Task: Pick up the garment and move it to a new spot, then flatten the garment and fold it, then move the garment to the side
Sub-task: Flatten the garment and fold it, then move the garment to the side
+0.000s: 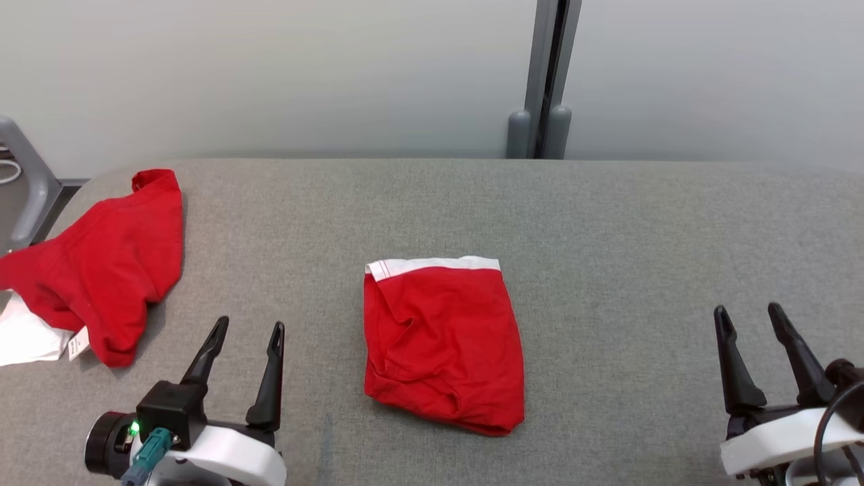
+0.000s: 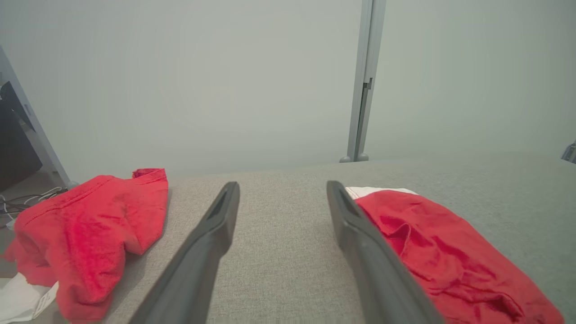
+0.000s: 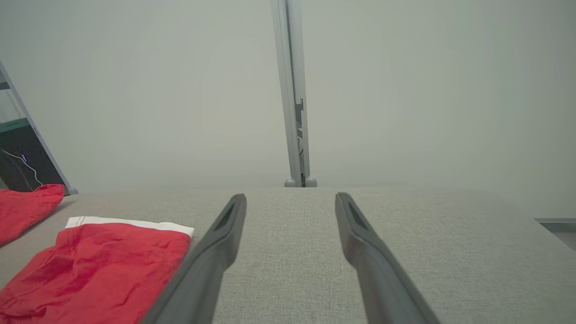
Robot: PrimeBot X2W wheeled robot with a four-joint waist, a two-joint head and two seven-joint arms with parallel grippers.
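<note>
Surface: a grey woven fabric top (image 1: pixel 607 216) with a rounded far-left corner is stretching across the head view; it is looking flat and smooth.
Room: a plain pale grey wall (image 1: pixel 270 67) is standing just behind the far edge, and a grey vertical post (image 1: pixel 547 81) with two rounded feet is rising along it, a little right of the middle.
Left side of room: a grey metal frame (image 1: pixel 27 175) is leaning beside the left end of the top.
Garment: the folded red garment (image 1: pixel 442 344) (image 2: pixel 450 256) (image 3: pixel 99 270) is lying flat near the middle of the top, between the two grippers and touching neither.
White band: a white edge with thin red stripes (image 1: pixel 439 264) is showing along the far side of the folded garment.
Other cloth: a crumpled red garment (image 1: pixel 108 270) (image 2: pixel 85 229) (image 3: pixel 27 207) is lying at the left end, well apart from the folded one, with a white part and a small white label (image 1: pixel 77 344) at its near corner.
Left gripper: the left gripper (image 1: pixel 250 325) (image 2: pixel 282 185) is hovering over bare fabric between the two red cloths, its fingers spread apart and holding nothing.
Right gripper: the right gripper (image 1: pixel 748 310) (image 3: pixel 291 196) is hanging over bare fabric well to the right of the folded garment, its fingers also standing wide and empty.
</note>
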